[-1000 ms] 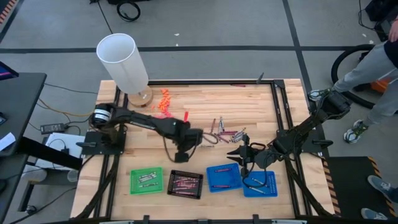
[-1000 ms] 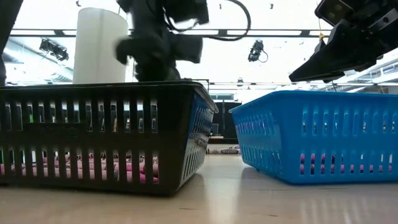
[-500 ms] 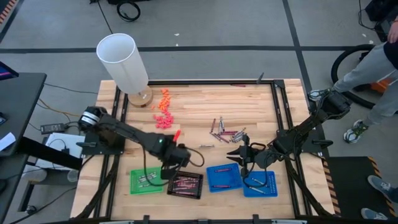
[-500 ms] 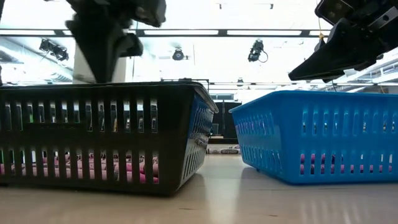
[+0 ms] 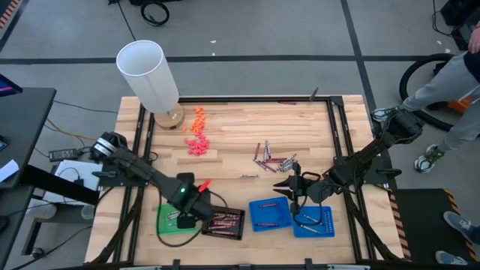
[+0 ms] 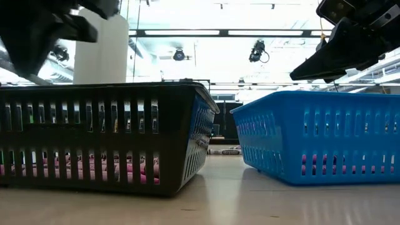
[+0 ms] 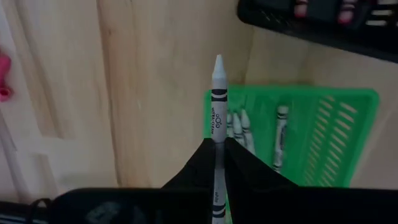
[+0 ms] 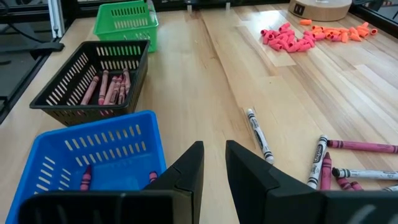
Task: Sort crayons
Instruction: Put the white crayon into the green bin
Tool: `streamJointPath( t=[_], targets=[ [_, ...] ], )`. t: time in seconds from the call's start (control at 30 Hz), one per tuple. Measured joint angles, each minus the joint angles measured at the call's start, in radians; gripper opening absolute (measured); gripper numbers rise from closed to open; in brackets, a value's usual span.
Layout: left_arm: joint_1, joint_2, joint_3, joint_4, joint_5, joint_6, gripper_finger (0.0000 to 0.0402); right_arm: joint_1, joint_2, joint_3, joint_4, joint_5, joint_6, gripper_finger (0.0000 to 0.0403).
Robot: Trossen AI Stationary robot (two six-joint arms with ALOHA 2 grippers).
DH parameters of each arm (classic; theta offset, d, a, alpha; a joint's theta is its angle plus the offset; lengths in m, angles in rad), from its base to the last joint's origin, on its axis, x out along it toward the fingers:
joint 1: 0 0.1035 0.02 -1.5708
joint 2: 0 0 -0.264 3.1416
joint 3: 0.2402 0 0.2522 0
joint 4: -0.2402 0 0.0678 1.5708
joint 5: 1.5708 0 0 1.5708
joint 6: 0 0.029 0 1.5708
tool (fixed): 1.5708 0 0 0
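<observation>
Wooden table (image 5: 232,124) holds four trays, loose crayons (image 5: 271,159), grey floor around.

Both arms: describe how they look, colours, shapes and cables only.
Both arms are black, built of slim jointed links. The left arm has a round silver-rimmed joint near its base, a small green light and a red tip near its tool. The right arm ends in a tool with two black wedge-shaped fingers, a thin black cable looping below.

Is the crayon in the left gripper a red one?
No, the left gripper is shut on a white crayon with black label bands, held over the green tray in the left wrist view.
</observation>
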Motion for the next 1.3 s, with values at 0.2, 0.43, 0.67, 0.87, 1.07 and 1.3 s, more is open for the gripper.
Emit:
streamJointPath(
  t=[0.2,0.43,0.67,0.87,1.07,1.3],
  targets=[
    [-0.075,-0.001,0.001,-0.003,0.000,-0.093,0.0018,0.000,0.000,0.000,0.000,0.000,0.000,0.0077],
    [-0.178,-0.001,0.001,-0.016,-0.034,-0.271,0.0027,0.000,0.000,0.000,0.000,0.000,0.000,0.0077],
    [-0.260,-0.001,0.001,-0.024,-0.034,-0.439,0.0066,0.000,0.000,0.000,0.000,0.000,0.000,0.0077],
    [-0.282,0.003,0.001,-0.018,-0.034,-0.488,0.0086,0.000,0.000,0.000,0.000,0.000,0.000,0.0077],
    [-0.251,0.003,0.001,-0.017,-0.095,-0.432,0.0093,0.000,0.000,0.000,0.001,0.000,0.007,0.0077],
    [-0.190,0.003,0.001,0.001,-0.131,-0.335,0.0094,0.000,0.000,0.000,0.002,0.000,0.005,0.0077]
  ],
)
